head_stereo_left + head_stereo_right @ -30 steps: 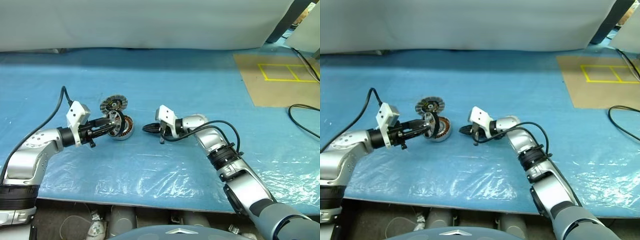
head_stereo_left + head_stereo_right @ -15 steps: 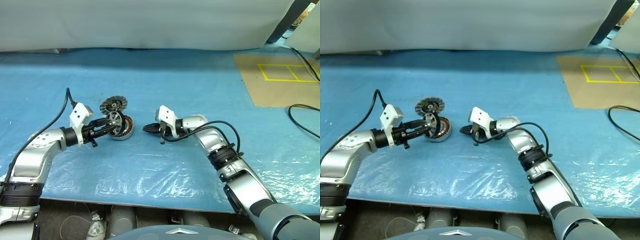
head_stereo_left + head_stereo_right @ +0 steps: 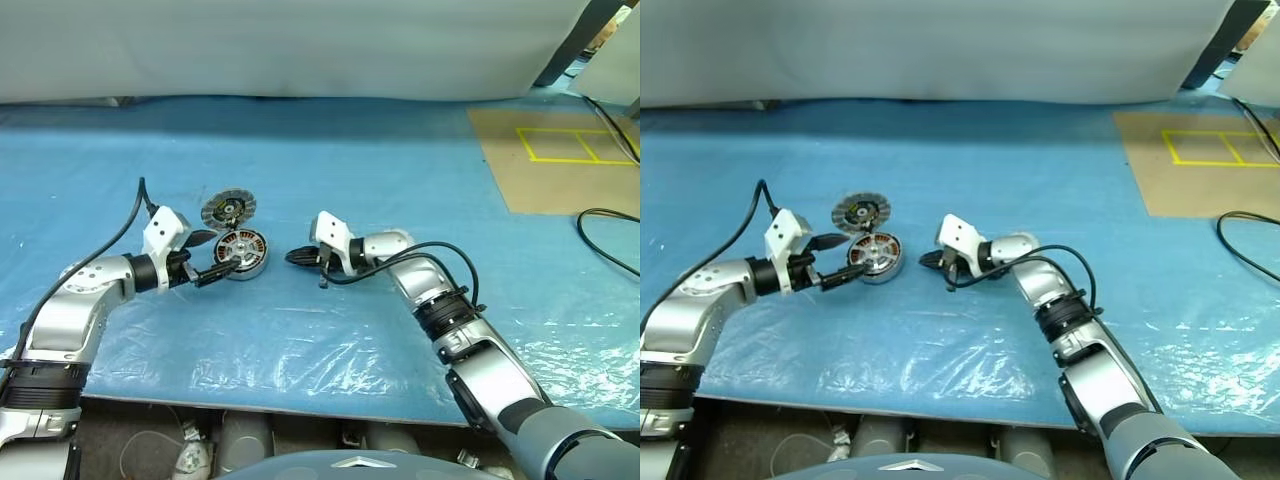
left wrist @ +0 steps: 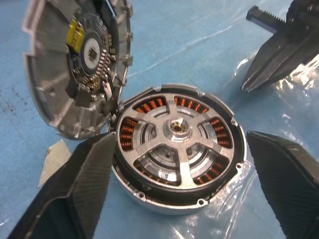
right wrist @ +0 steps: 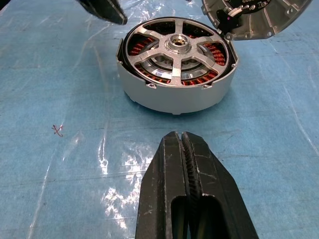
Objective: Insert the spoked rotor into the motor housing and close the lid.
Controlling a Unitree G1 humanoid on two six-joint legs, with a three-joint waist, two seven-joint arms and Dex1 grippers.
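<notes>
Risk now sits with the lid (image 4: 75,64), which stands propped on edge against the motor housing (image 4: 179,149) on the counter (image 3: 330,170). The spoked rotor (image 4: 177,130) lies seated inside the housing's copper ring. The left gripper (image 4: 179,194) has its jaws wide apart, straddling the housing; a careless sweep could knock the lid flat the wrong way or skid the housing on the plastic sheet (image 3: 330,340). The right gripper (image 5: 185,164), jaws together, points at the housing from nearby.

The motor housing (image 4: 179,149) was silvery matt metal ringing glossy copper windings. Seated inside it, the spoked rotor (image 4: 178,137) was brushed pale metal. Hinged beside it, the lid (image 4: 75,64) was rough grey cast metal. Crinkled glossy clear plastic sheet (image 3: 300,340) covered the blue bench (image 3: 350,150).
</notes>
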